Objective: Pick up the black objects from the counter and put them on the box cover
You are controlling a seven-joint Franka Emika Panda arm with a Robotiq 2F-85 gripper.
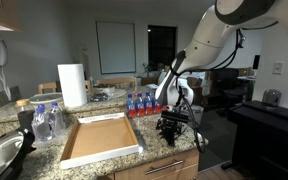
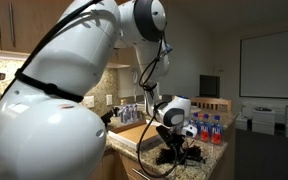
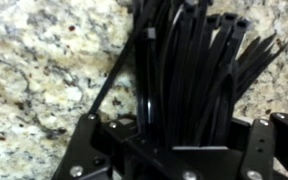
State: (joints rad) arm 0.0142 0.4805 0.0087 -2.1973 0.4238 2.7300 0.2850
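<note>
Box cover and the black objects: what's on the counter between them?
Nothing; in an exterior view only bare counter separates the box cover from the black objects.

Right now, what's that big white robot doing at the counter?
The white robot arm bends down over the speckled counter. Its gripper sits around the black objects, a clump of thin, plastic-looking strips. The jaws stand on either side of the clump, but I can't tell whether they squeeze it yet. The box cover lies close beside on the counter and looks empty, so nothing is on it yet.
</note>
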